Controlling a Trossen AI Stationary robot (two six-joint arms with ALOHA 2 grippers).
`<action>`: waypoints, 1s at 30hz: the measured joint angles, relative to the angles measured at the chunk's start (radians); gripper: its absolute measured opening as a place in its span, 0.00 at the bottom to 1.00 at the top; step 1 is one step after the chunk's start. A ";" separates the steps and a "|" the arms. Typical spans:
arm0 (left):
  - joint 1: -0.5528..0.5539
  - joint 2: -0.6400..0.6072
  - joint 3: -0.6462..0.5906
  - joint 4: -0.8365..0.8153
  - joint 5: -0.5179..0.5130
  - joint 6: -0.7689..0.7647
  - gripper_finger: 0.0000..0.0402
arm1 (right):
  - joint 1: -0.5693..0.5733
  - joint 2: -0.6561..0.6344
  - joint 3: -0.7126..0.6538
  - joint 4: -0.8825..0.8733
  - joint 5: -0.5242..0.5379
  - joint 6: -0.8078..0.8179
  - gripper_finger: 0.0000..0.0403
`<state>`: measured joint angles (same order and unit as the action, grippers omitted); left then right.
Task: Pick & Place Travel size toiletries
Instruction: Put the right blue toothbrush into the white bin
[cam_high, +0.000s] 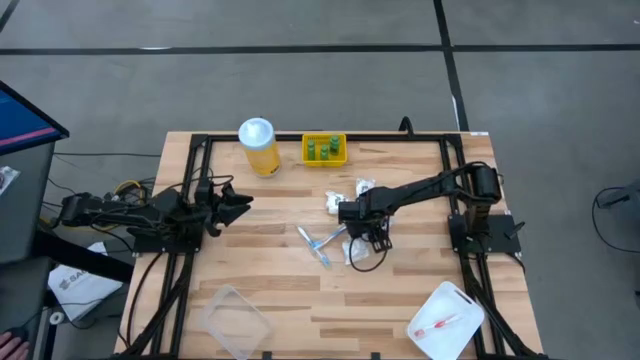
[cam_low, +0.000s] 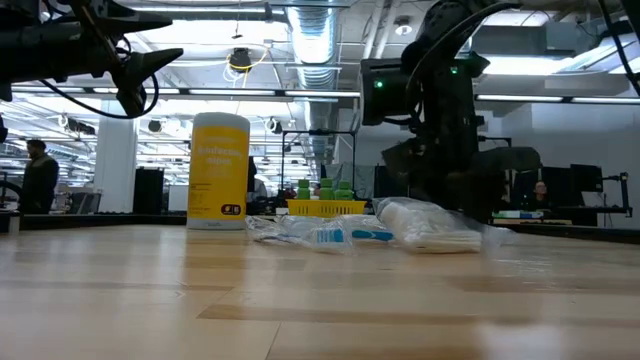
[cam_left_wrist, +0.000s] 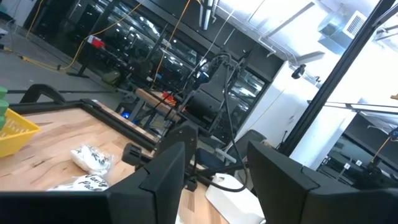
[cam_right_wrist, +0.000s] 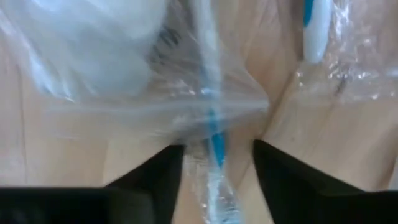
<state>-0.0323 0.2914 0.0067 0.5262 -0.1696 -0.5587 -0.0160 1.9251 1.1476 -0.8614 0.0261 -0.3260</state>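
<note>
A blue-white brush (cam_high: 318, 243) in clear wrap lies near the middle of the counter (cam_high: 270, 270), with a second wrapped brush (cam_right_wrist: 214, 140) showing between the right gripper's fingers in the right wrist view. White packets (cam_high: 337, 205) lie just beyond it toward the far edge, and another packet (cam_high: 356, 251) sits beside the brush on the right. The right gripper (cam_high: 371, 238) hangs low over this cluster, its jaws parted on either side of the wrapped brush, not closed on it. Three green pieces (cam_high: 324, 149) stand in a yellow tray (cam_high: 340, 160) at the far edge, next to a yellow jar (cam_high: 259, 147) with a white lid. A red-white brush (cam_high: 441, 324) rests in a white tray (cam_high: 462, 299) at the near right corner, and a clear bin (cam_high: 234, 320) sits at the near edge toward the left. The left gripper (cam_high: 236, 204) hovers over the left edge, jaws spread, holding nothing.
</note>
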 joint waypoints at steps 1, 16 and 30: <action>0.000 0.001 0.000 -0.002 0.000 0.000 0.43 | 0.002 -0.002 -0.001 0.005 -0.001 0.002 0.42; 0.000 0.001 0.000 -0.001 -0.003 0.000 0.43 | -0.016 -0.126 -0.008 -0.006 0.002 0.012 0.04; 0.000 0.001 0.000 -0.001 -0.002 0.000 0.43 | -0.022 -0.570 -0.006 -0.042 0.046 0.290 0.03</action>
<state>-0.0324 0.2920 0.0065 0.5251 -0.1715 -0.5588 -0.0379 1.3548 1.1412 -0.9035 0.0725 -0.0361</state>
